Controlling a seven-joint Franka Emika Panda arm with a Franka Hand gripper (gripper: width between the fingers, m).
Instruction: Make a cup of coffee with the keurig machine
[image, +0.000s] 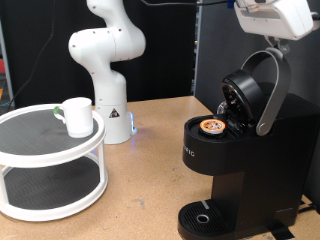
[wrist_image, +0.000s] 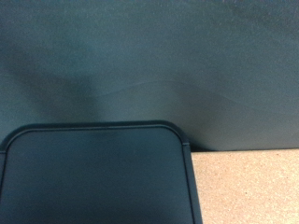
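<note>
The keurig machine (image: 235, 175) stands at the exterior view's right with its lid (image: 245, 92) swung open and the silver-grey handle (image: 272, 95) raised. A small pod with an orange-brown top (image: 211, 126) sits in the open holder. The round drip tray (image: 205, 217) has nothing on it. The white cup (image: 77, 115) stands on the top tier of a white round stand (image: 40, 150) at the left. My gripper's white hand (image: 272, 15) hangs at the top right, just above the lid handle. Its fingers do not show in either view.
The arm's white base (image: 108, 70) stands behind the stand. The wrist view shows a dark rounded-corner panel (wrist_image: 93, 177), a dark backdrop (wrist_image: 149, 56) and a strip of brown tabletop (wrist_image: 248, 187). Brown tabletop (image: 140, 185) lies between stand and machine.
</note>
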